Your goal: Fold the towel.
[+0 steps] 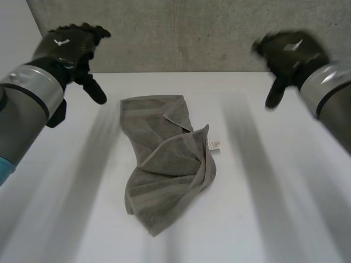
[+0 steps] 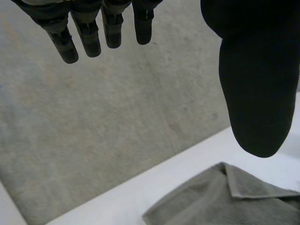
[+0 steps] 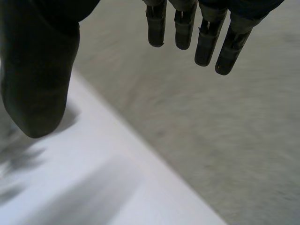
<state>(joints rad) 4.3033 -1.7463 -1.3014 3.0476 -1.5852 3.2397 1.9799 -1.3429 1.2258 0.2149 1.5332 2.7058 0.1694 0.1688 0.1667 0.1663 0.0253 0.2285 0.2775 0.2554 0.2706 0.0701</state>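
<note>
A grey towel [image 1: 164, 159] lies crumpled in the middle of the white table [image 1: 263, 208], long axis running away from me, with a small white label [image 1: 214, 145] at its right edge. Its far corner [image 2: 234, 197] lies beyond my left thumb in the left wrist view, one flap turned over. My left hand [image 1: 74, 46] hovers high at the far left of the towel, open, fingers [image 2: 89, 35] straight and holding nothing. My right hand [image 1: 288, 55] hovers high at the far right, open too, its fingers [image 3: 206, 42] spread above the table's back edge.
A grey concrete wall [image 1: 186, 33] rises behind the table's back edge. White table surface stretches to both sides of the towel and in front of it.
</note>
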